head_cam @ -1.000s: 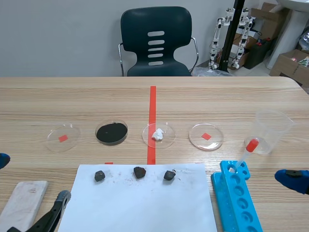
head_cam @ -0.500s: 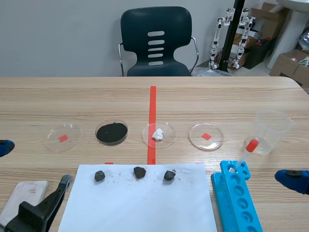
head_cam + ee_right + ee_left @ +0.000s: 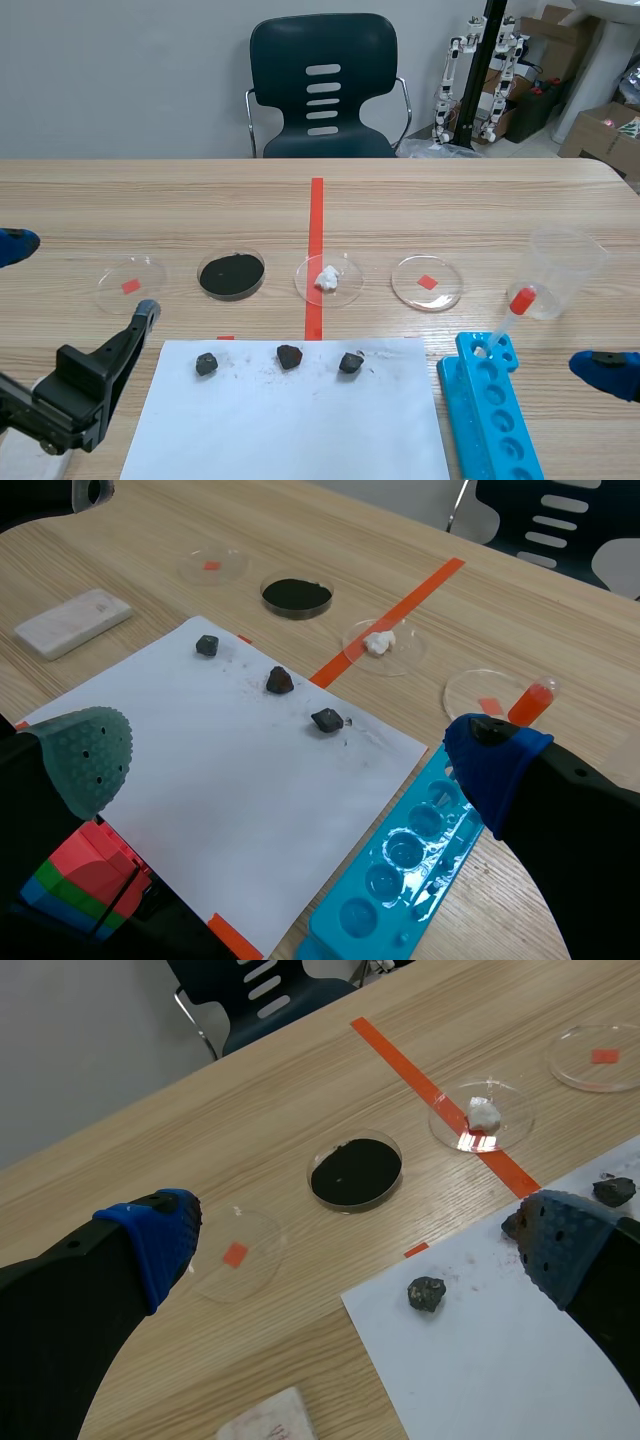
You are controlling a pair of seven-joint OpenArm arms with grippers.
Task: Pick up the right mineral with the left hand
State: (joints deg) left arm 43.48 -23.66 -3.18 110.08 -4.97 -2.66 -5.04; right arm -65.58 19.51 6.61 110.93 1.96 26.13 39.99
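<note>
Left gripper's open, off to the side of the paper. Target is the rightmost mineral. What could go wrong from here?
1. The left gripper must cross the left mineral and middle mineral to reach the right mineral; it may knock them or grab the wrong one.
2. With its fingers wide open, the far one could clip the dish with the white lump just beyond the paper.
</note>
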